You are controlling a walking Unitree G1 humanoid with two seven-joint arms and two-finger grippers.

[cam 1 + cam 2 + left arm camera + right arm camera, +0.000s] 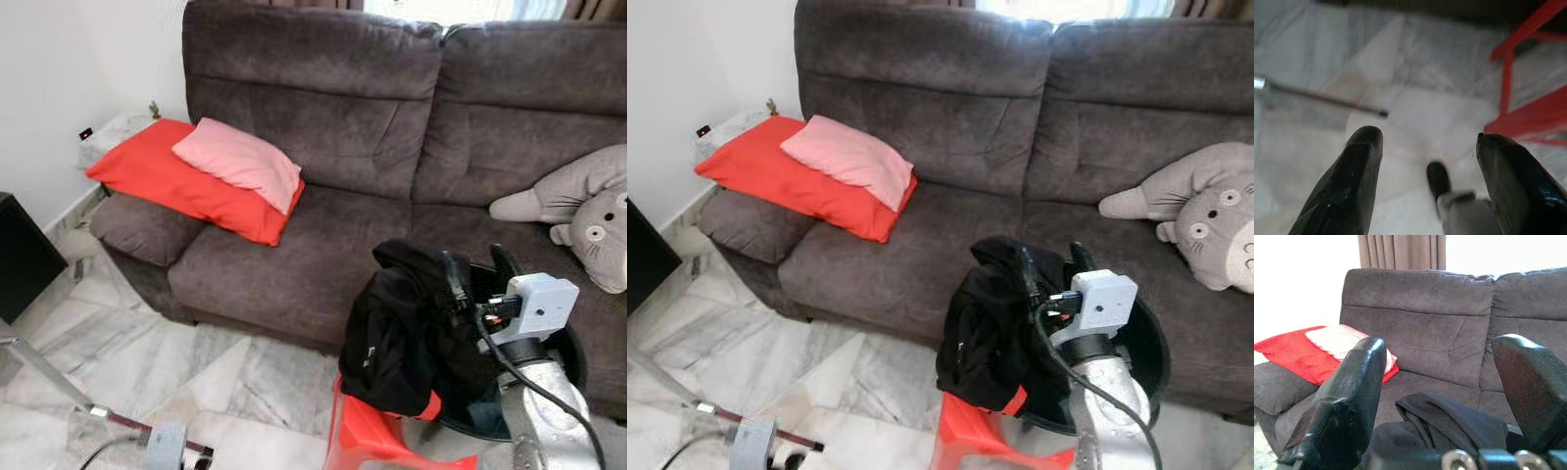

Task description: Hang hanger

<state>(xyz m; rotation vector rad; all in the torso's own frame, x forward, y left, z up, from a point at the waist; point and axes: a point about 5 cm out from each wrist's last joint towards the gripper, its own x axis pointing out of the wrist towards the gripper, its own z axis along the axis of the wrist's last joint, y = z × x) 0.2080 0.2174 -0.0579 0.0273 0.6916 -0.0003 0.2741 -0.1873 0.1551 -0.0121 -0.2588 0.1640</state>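
Note:
A black garment point(402, 333) hangs in a bunch in front of the sofa, over a red plastic frame point(377, 436) and against a black round basket point(566, 357). No hanger can be made out among its folds. My right gripper point(480, 266) is raised just right of the garment's top, fingers spread open; the left finger touches the cloth. In the right wrist view the garment point(1449, 423) lies low between the fingers point(1359, 382). My left gripper point(1429, 137) hangs open over the marble floor, holding nothing.
A dark grey sofa point(323, 127) fills the back, with a red cushion point(162, 176), a pink pillow point(240, 162) and a grey plush toy point(588, 211). A black cabinet point(20, 255) stands at the left. A metal rod point(54, 382) crosses the floor at the lower left.

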